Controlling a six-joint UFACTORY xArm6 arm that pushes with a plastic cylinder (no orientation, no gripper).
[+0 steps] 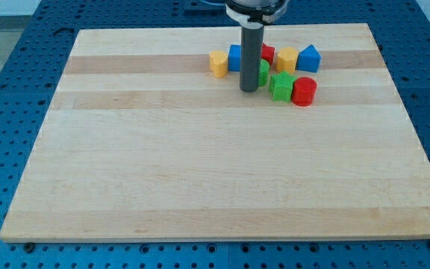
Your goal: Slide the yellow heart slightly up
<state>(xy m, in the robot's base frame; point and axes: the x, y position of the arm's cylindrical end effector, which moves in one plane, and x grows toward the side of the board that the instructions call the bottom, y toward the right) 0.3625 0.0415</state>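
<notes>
Camera view: yellow heart (218, 63) near board (200, 172) top, leftmost of cluster, touching blue block (235, 57). Orientation, long axis: cannot tell. Tip (248, 90) down on board just right of heart, covering part of blue, red (268, 53) and green (263, 72) blocks. Bare rod, gripping nothing.

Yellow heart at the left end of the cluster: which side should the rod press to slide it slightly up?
Press the yellow heart on its lower face, coming from the view's bottom. That side is bare board, while a blue block sits close on its right. My tip is now lower right of it, beside a green block.
</notes>
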